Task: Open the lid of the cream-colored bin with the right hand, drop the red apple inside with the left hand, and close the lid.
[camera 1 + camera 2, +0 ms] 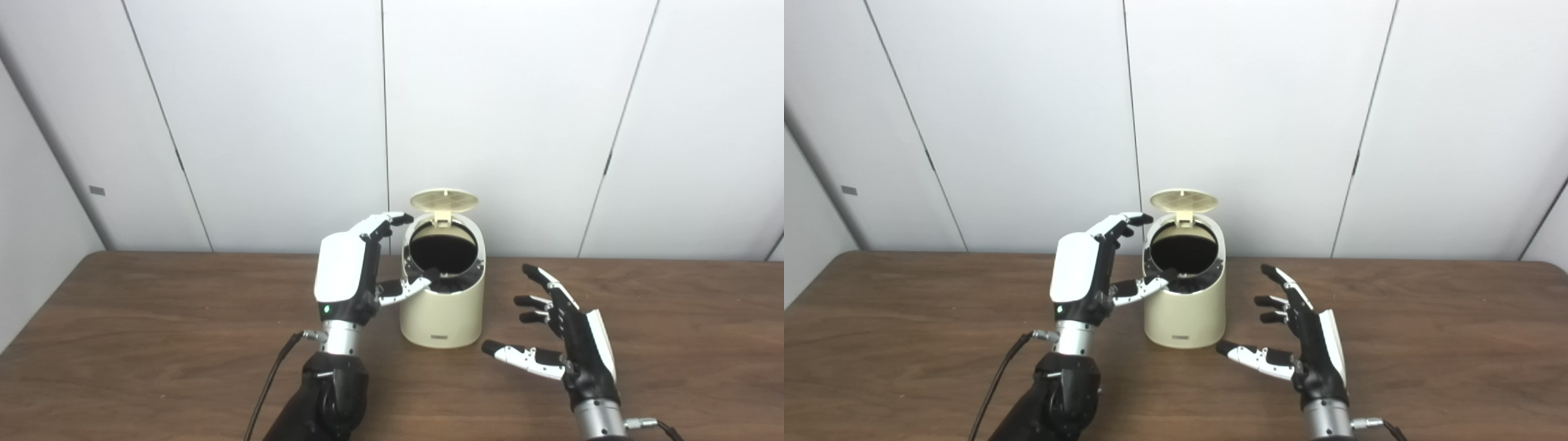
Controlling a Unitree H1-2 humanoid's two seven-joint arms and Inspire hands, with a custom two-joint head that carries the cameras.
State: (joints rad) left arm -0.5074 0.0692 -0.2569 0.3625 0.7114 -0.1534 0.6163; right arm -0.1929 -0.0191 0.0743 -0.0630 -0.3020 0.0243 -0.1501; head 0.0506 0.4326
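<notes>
Bin open, both robot hands empty on the table side.

The cream bin (442,294) stands on the table (153,343) with its lid (444,200) up; the left robot hand (358,272) is just beside it, fingers apart, thumb at the rim; the right robot hand (560,334) is near its other side, fingers spread; the inside looks dark, so I cannot tell if the apple is there.
</notes>
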